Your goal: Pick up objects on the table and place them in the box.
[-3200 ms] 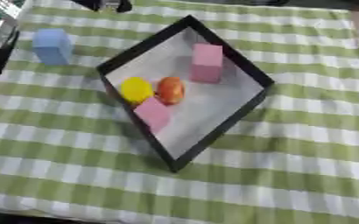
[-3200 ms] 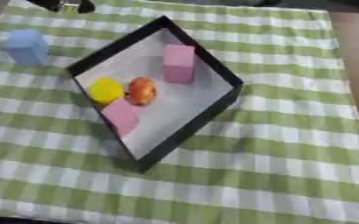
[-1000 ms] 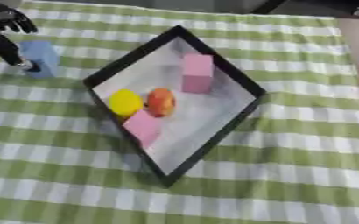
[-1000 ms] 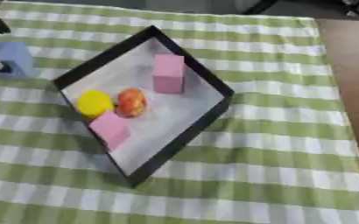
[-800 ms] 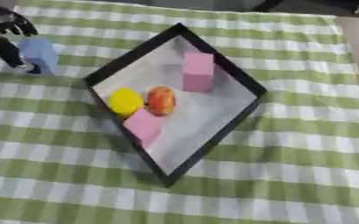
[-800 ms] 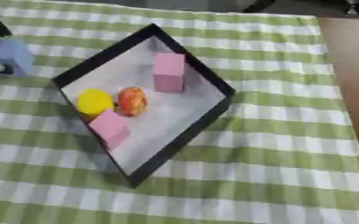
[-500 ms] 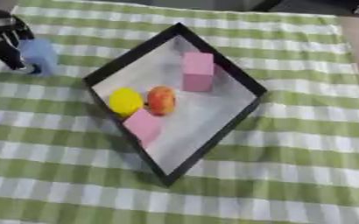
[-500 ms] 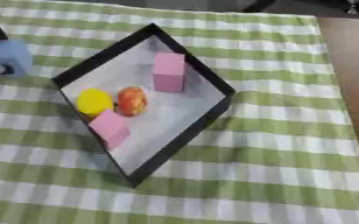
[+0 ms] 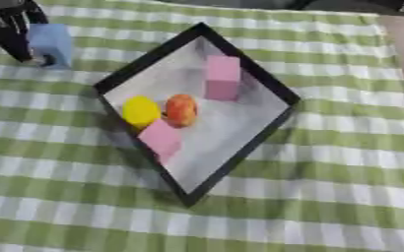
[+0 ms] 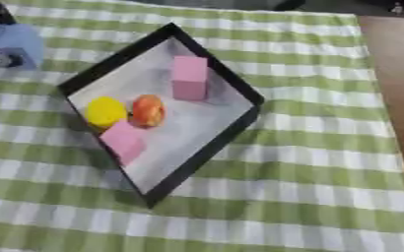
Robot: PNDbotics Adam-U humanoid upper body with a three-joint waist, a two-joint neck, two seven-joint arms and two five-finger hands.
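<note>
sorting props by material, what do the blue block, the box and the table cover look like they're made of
Blue block: probably foam or painted wood, matte with no glints; the left hand has fingers around it.
Box: thin black walls and a pale grey matte floor, likely cardboard or plastic.
Table cover: woven fabric by its look, a green and white check lying soft and flat.

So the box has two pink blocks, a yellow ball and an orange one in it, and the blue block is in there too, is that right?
Not quite. The blue block is outside the box, held above the checked cloth at the far left, with the left hand at it. The left eye view shows this. The rest holds: two pink blocks, a yellow ball and an orange one lie in the box.
</note>
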